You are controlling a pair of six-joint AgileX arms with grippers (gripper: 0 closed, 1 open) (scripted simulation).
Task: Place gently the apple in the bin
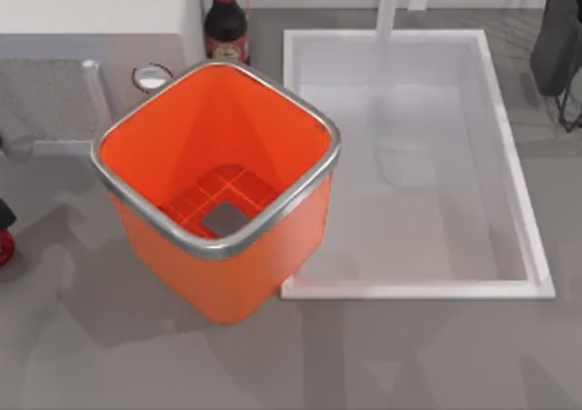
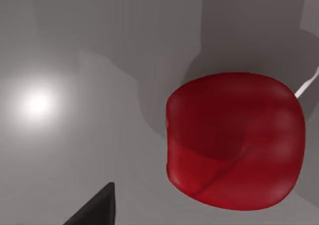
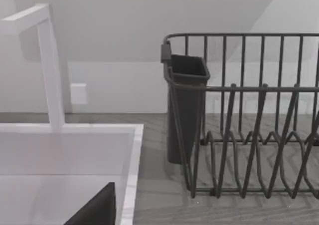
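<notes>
The apple (image 2: 234,140), deep red and glossy, lies on the grey counter and peeks in at the far left edge of the top view (image 1: 4,246). My left gripper (image 1: 4,215) hangs just above and beside it, open, with nothing held. One dark fingertip (image 2: 97,210) shows in the left wrist view, apart from the apple. The bin (image 1: 118,128), bright orange with a silver rim, stands upright to the right of the apple with nothing inside. My right gripper (image 1: 556,46) is parked out of the top view, open, facing the basin and the dish rack.
A white rectangular basin (image 1: 509,165) with a tap (image 3: 50,65) sits right of the bin. A dark bottle with a red cap (image 1: 225,24) stands behind the bin. A black dish rack (image 3: 249,135) stands at the back right. Bare grey counter runs along the front.
</notes>
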